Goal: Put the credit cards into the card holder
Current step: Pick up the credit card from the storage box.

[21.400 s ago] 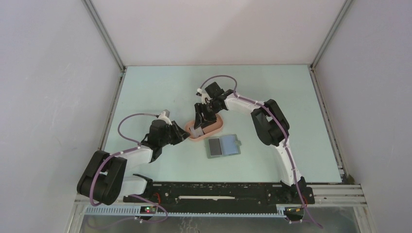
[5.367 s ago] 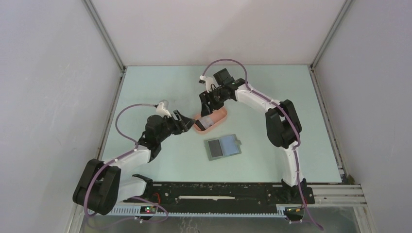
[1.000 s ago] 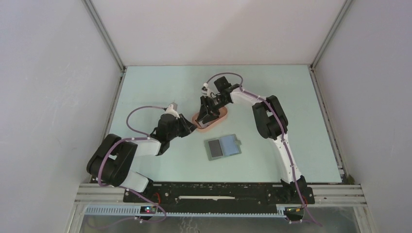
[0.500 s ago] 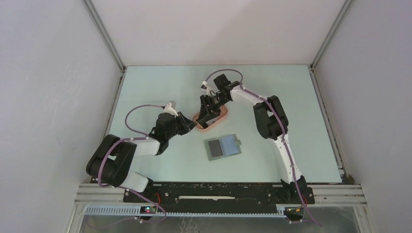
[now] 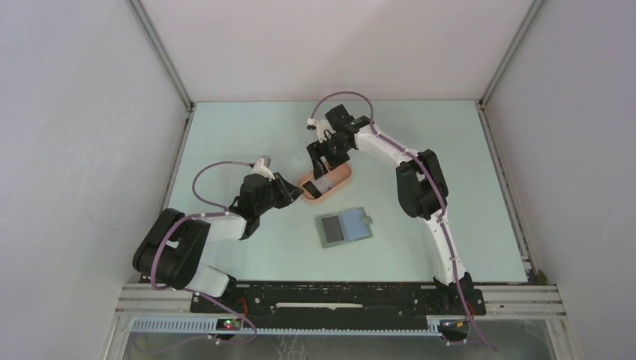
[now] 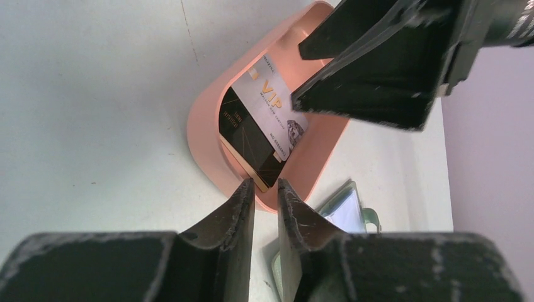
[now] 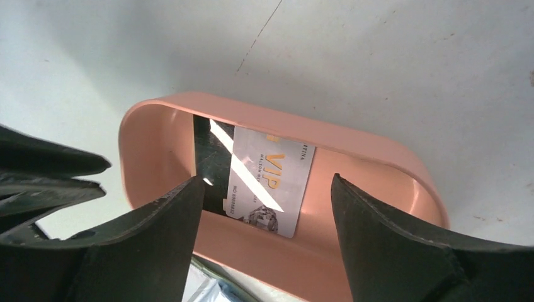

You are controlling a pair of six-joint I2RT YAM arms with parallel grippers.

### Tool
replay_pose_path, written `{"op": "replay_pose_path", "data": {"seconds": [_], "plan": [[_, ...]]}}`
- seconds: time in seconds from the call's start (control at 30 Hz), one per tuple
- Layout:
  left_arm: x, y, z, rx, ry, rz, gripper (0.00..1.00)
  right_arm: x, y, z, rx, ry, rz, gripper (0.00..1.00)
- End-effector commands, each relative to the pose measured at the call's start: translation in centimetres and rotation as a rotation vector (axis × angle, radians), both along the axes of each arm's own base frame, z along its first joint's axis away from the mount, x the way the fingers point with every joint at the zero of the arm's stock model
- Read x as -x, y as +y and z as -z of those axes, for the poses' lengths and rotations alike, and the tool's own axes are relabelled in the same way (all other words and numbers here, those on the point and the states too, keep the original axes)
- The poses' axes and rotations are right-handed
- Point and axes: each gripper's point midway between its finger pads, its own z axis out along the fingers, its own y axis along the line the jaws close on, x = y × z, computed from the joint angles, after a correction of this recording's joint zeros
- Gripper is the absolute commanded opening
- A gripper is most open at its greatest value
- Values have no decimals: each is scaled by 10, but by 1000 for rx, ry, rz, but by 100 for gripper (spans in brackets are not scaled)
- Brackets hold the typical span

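Note:
A silver VIP credit card and a black credit card lie overlapping in a pink tray; both also show in the left wrist view, the silver card over the black one. A yellowish edge shows under the black card. The grey-green card holder lies open on the table, near and right of the tray. My right gripper hangs open and empty above the cards. My left gripper is closed to a narrow gap at the rim of the tray's left end.
The pink tray lies at the table's middle, slanted. The enclosure's walls stand on three sides. The right gripper's dark fingers hang over the tray's far end in the left wrist view. A corner of the card holder shows beside my left fingers.
My right gripper has risen out of the tray and moved back a little, open, with nothing in it. The left gripper and the tray have moved back and a little to the right.

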Motion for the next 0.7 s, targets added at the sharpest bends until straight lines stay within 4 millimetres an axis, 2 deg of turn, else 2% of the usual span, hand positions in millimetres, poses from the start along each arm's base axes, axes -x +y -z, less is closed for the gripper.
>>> {"op": "replay_pose_path", "data": {"seconds": [0.0, 0.07, 0.27, 0.4, 0.67], "plan": [[-4, -1, -20, 4, -76, 18, 25, 2, 4, 11, 161, -117, -32, 88], [-2, 0, -20, 2, -78, 19, 26, 4, 6, 16, 192, -132, -33, 99], [-2, 0, -24, 1, -90, 21, 27, 18, 7, 25, 272, -163, -55, 100], [-1, 0, -25, 0, -95, 23, 27, 21, -2, 38, 370, -205, -60, 96], [0, 4, -27, -16, -103, 14, 28, 20, -20, 54, 426, -186, -60, 86]]}}
